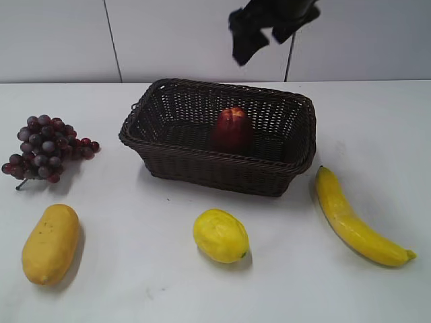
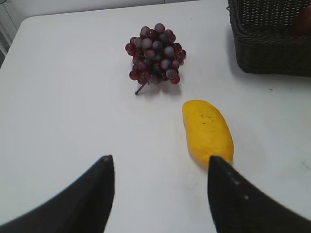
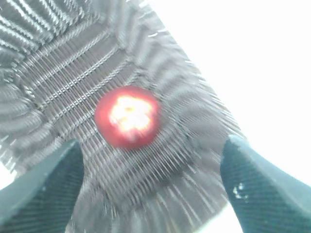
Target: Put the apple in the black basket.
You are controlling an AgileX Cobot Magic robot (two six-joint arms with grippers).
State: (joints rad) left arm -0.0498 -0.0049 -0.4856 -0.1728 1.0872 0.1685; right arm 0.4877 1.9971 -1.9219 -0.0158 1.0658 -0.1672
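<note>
Right gripper (image 1: pixel 259 30) up high above the far rim of the black basket (image 1: pixel 168 158), fingers spread wide and pinching nothing; in the right wrist view (image 3: pixel 150 189) both dark fingers splayed to the lower corners with a broad gap between. Directly below that gap, well apart from the fingertips: the apple (image 3: pixel 128 116), dark red with a bright washed-out glare on top, resting on the woven floor of the basket (image 3: pixel 58 73). Picture blurred there, weave smeared into streaks. From the exterior view, apple (image 1: pixel 232 130) sitting upright inside the basket, near the middle toward the far wall, touching no finger. Left gripper (image 2: pixel 160 194) high over the table (image 2: pixel 63 97), also spread open and holding nothing, two black fingers at the lower edge of its wrist view. Just ahead of its right finger, well below the tip: a yellow mango (image 2: pixel 207 131), lying lengthwise away from the tool. Further ahead, between the fingers' line of sight: a purple-red grape bunch (image 2: pixel 155 54) with a short stem. Off to the far right of that tool: a corner of the basket (image 2: pixel 272 43). In front of the basket on the table: a lemon (image 1: pixel 220 235), and to its right side a banana (image 1: pixel 353 219).
</note>
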